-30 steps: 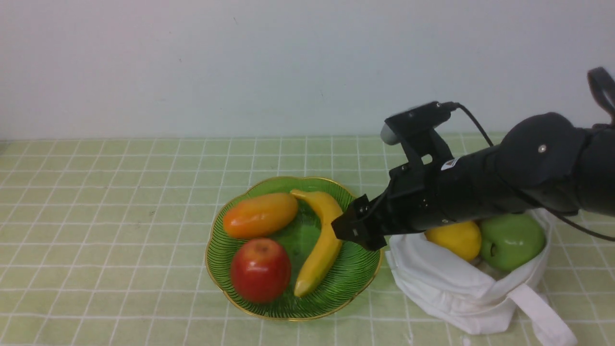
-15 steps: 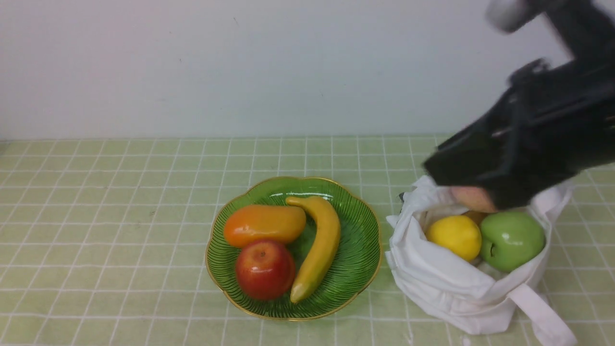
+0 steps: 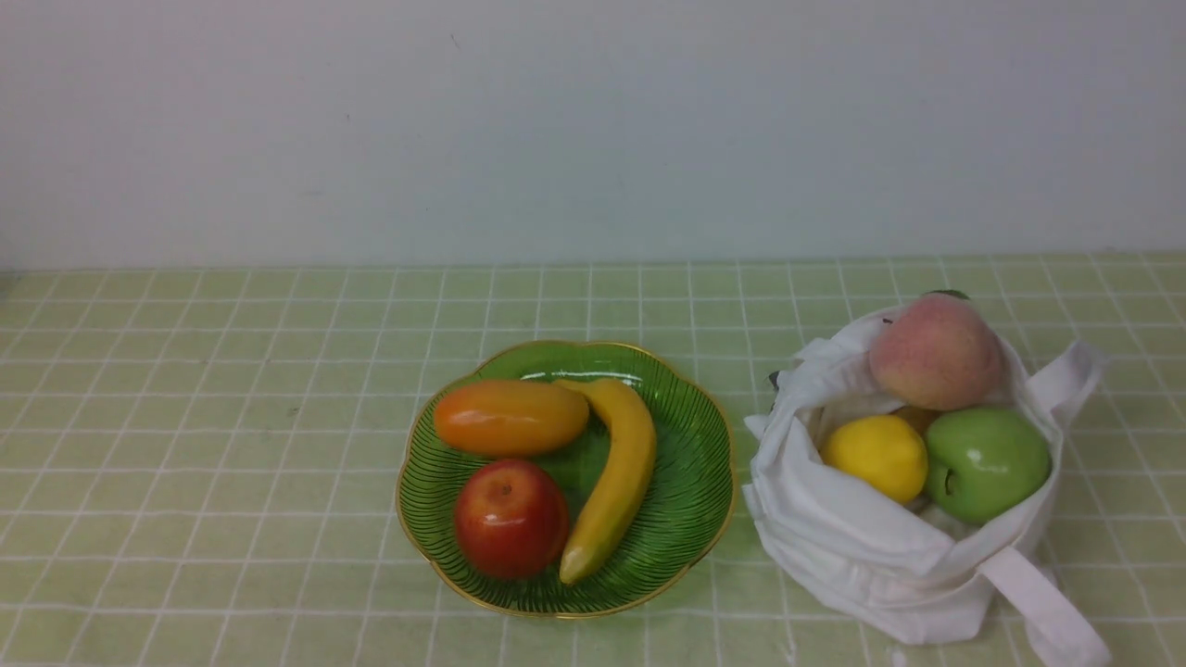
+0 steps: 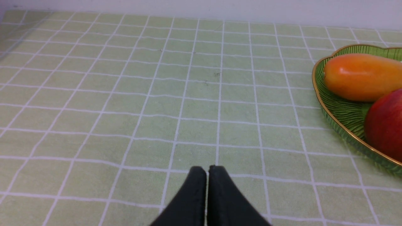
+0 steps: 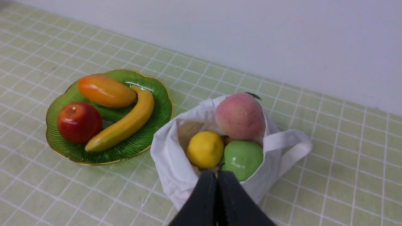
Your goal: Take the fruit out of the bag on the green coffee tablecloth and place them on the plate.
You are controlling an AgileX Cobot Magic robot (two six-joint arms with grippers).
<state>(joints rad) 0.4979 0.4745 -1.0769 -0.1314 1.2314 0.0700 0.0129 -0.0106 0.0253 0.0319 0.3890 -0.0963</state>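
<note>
When you look from the front, the plate sits mid-table on the green coffee tablecloth with the banana, an orange oval fruit and a red apple in it. Just beside it on the right is the bag, mouth open. The peach is perched up at its back rim, and the lemon and green apple sit side by side below it.

Left wrist cam: the left gripper is held low and fairly flat over bare cloth, pointing toward the back wall, with the plate's edge off to the side toward the middle of the table. Its black fingers are pressed together with only a hairline seam between them, and they hold and touch nothing.

Right wrist cam: the right gripper hangs well above the table, tilted down at the bag. From that angle its tips line up over the bag's near rim, between lemon and green apple. Jaws squeezed tip to tip, empty.
</note>
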